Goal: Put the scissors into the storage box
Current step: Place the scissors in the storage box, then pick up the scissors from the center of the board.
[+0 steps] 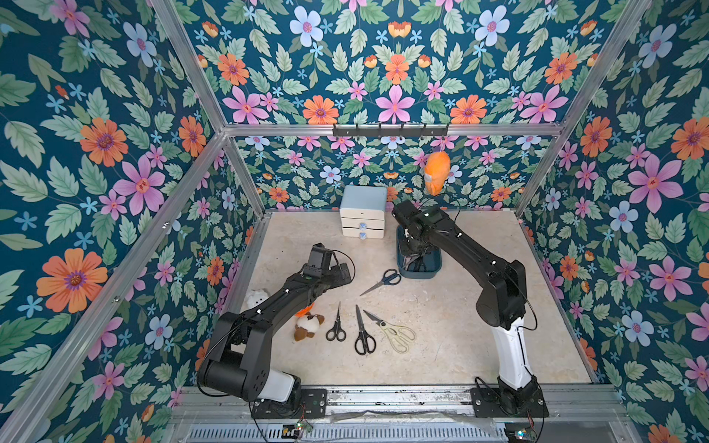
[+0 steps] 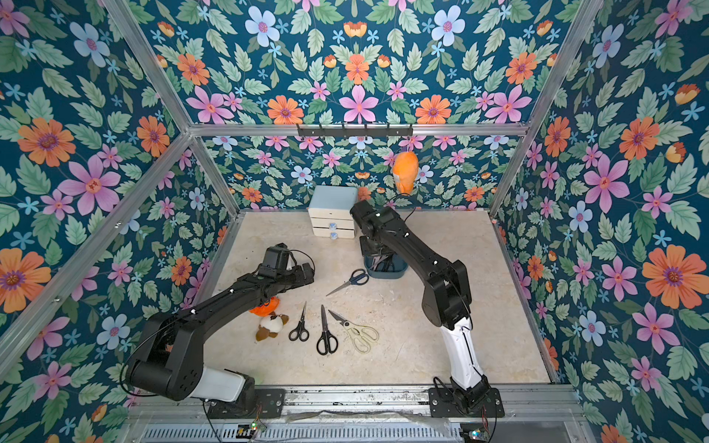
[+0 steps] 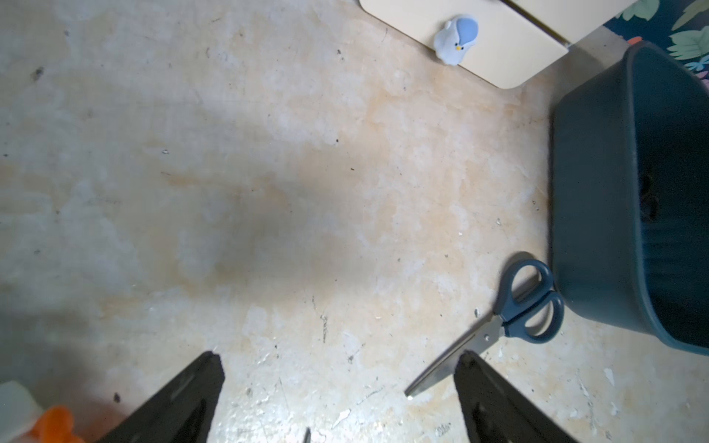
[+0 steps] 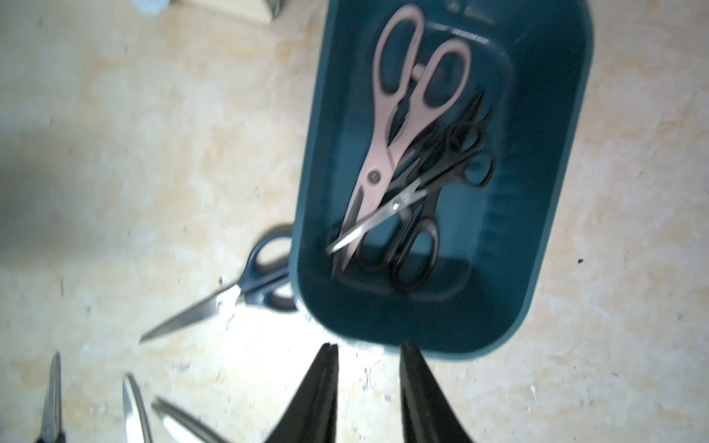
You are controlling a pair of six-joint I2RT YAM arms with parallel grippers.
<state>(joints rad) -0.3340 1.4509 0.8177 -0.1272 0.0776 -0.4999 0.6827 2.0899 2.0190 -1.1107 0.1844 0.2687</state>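
Four pairs of scissors lie loose on the mottled beige table point(image 1: 441, 345), seen from above. A dark-blue-handled pair point(image 1: 381, 282) rests at the 7 o'clock corner of the teal storage box point(image 1: 420, 273), with its handles just beside the wall and its blades pointing to 8 o'clock. At 6 o'clock from the table's centre, three lie in a row: a small black pair point(image 1: 337, 326), a longer black pair point(image 1: 362, 331) and cream kitchen shears point(image 1: 391, 331). The box sits at 1 o'clock. Inside it, pinkish-beige shears point(image 4: 387, 145) lie across a heap of black-handled pairs point(image 4: 418, 245). The right gripper point(image 4: 368, 347) hangs above the box, its jaws slightly parted and holding nothing. The left gripper point(image 3: 339, 356) hovers at 9 o'clock over bare table, its jaws spread wide and empty. A white-and-blue drawer cabinet point(image 1: 362, 214) stands at 12 o'clock, and a brown-and-white plush toy point(image 1: 309, 326) lies at 7 o'clock.
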